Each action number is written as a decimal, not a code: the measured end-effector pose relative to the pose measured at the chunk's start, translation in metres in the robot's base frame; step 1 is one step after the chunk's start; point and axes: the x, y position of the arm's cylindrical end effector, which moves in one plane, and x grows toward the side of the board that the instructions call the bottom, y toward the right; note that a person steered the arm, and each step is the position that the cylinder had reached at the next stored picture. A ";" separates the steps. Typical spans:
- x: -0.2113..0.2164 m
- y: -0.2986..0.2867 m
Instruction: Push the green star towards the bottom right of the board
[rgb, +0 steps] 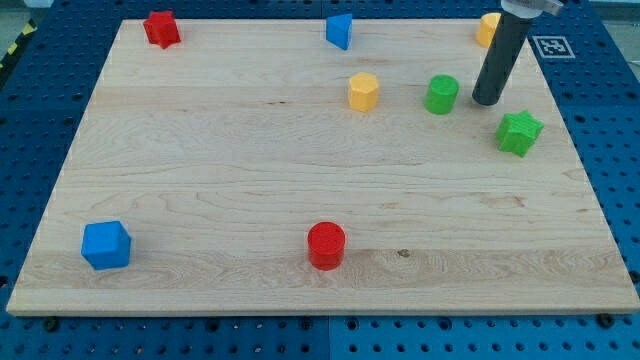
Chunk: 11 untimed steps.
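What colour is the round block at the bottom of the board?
Red. The red cylinder shows clearly in the camera view, far from my tip.

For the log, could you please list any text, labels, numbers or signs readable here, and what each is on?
No readable words, brands or numbers anywhere.
A black-and-white square marker lies beyond the board at the view's top right: a pattern, not text.
The blocks and my tip carry no markings.

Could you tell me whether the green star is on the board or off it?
On the board: the green star rests on the wood near the view's right edge, my tip just up-left.
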 end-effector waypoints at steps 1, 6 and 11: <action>0.000 0.000; 0.079 0.028; 0.182 0.082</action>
